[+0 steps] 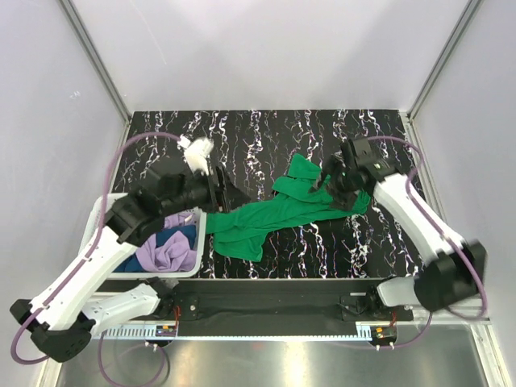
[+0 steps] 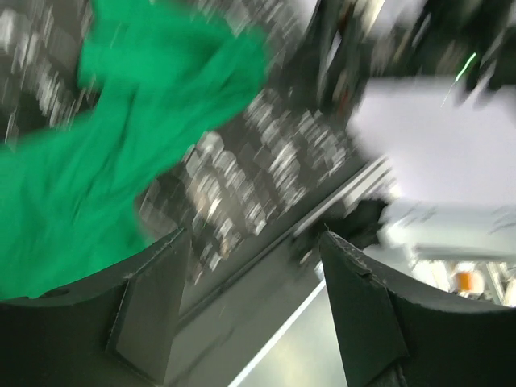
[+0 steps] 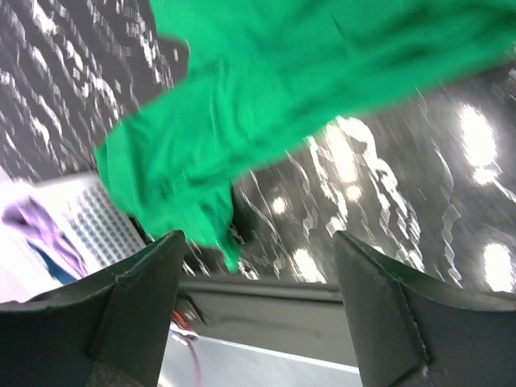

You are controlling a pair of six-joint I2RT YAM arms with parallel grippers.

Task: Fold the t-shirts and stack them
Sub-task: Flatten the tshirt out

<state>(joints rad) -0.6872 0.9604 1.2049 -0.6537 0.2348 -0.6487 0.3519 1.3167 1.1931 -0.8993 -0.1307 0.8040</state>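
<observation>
Though open, L hand (image 2: 254, 239) nr tee (image 2: 121, 129)

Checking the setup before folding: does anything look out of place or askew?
The green t-shirt lies crumpled and twisted across the table. The lilac t-shirt and dark blue t-shirt sit bunched in the basket.

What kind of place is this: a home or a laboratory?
Probably a laboratory robot cell: bare white walls and metal frame posts enclose a black marbled table, with two arms bolted at its near edge.

green t-shirt (image 1: 266, 222) 1 | lilac t-shirt (image 1: 165, 251) 1 | blue t-shirt (image 1: 184, 236) 1 | basket (image 1: 199, 246) 1
</observation>
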